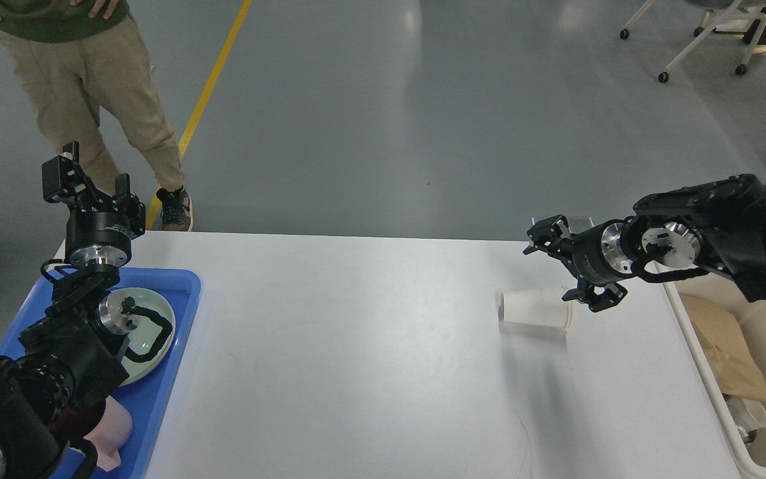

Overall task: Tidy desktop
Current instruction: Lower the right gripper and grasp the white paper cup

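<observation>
The white desktop [370, 346] fills the middle of the head view. A white paper cup [533, 309] lies on its side on the right part of it. My right gripper [552, 269] is open and hovers just above and to the right of the cup, its lower finger close to the cup's right end; I cannot tell if it touches. My left gripper [95, 171] is open and empty, raised above the far end of the blue tray [177, 319].
The blue tray holds a pale green plate [153, 332] and a pink item [112, 432], partly hidden by my left arm. A cream-white bin [715, 392] with brown paper stands at the table's right edge. A person [90, 86] stands beyond the far left corner.
</observation>
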